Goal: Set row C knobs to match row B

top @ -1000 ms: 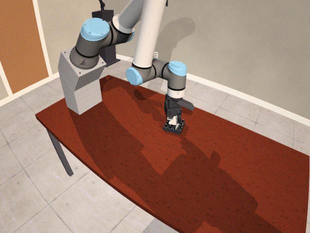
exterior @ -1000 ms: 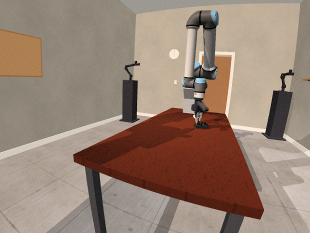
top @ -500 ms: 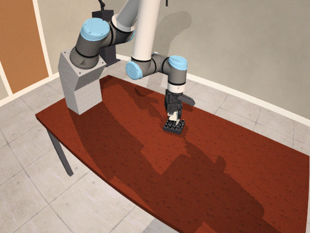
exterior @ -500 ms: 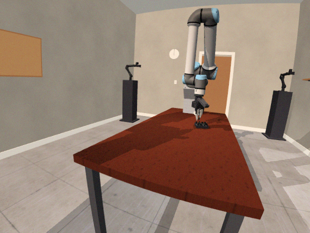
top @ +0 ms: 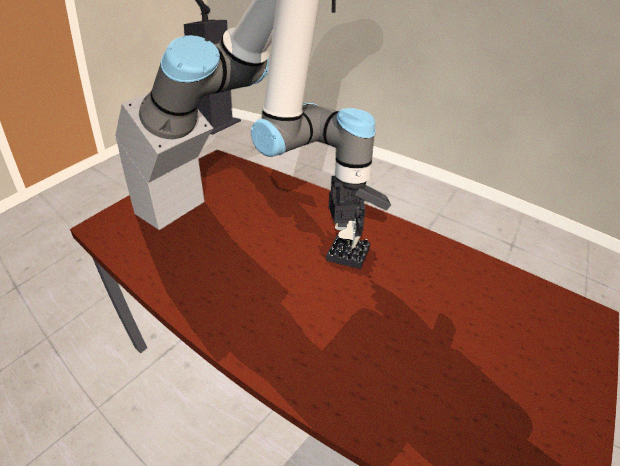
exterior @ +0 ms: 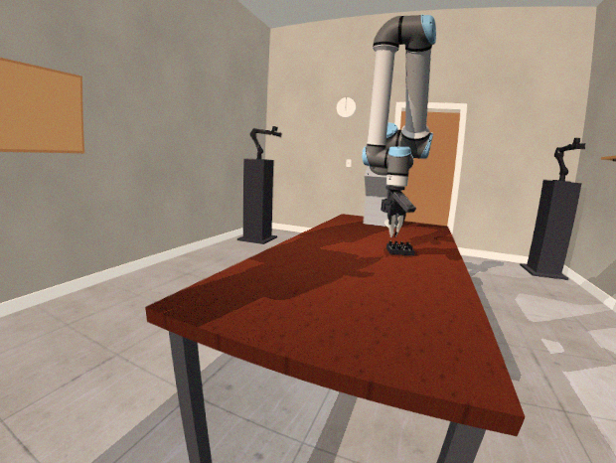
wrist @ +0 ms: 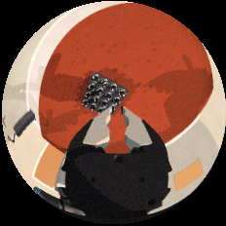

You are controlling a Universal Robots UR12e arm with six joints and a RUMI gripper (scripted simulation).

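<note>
Door (top: 45,90) (exterior: 444,159) is seen at the far left from above, then plinth (top: 167,200) (exterior: 374,205), on which arm (top: 290,60) (exterior: 381,94) is mounted. The arm is bent over table (top: 476,280) (exterior: 373,323) (wrist: 146,39), and box (top: 344,262) (exterior: 400,252) (wrist: 86,99) is set flat on the table, below the hand. Just over the box, gripper (top: 350,242) (exterior: 393,235) (wrist: 117,106) is pointed down, its fingertips a little apart with nothing clamped between them. Contact with the knobs cannot be made out from above; in the exterior view the tips are seen above the box.

In that view, board (exterior: 42,106) is hung on the left wall, followed by a dark stand (exterior: 257,199), clock (exterior: 345,106), the arm and a second stand (exterior: 551,224) at the right.

In the wrist view the box is placed ahead of the fingers and mostly to their left, its near corner partly covered by the left-hand finger in the picture. Rows of knobs are borne on its top, but their marks are too small to be read.

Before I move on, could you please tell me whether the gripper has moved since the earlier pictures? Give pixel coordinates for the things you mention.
Yes, the gripper (top: 349,241) (exterior: 393,235) (wrist: 117,106) has risen, judged against the knob box (top: 343,263) (exterior: 400,252) (wrist: 103,93) below it in the exterior view.
</note>
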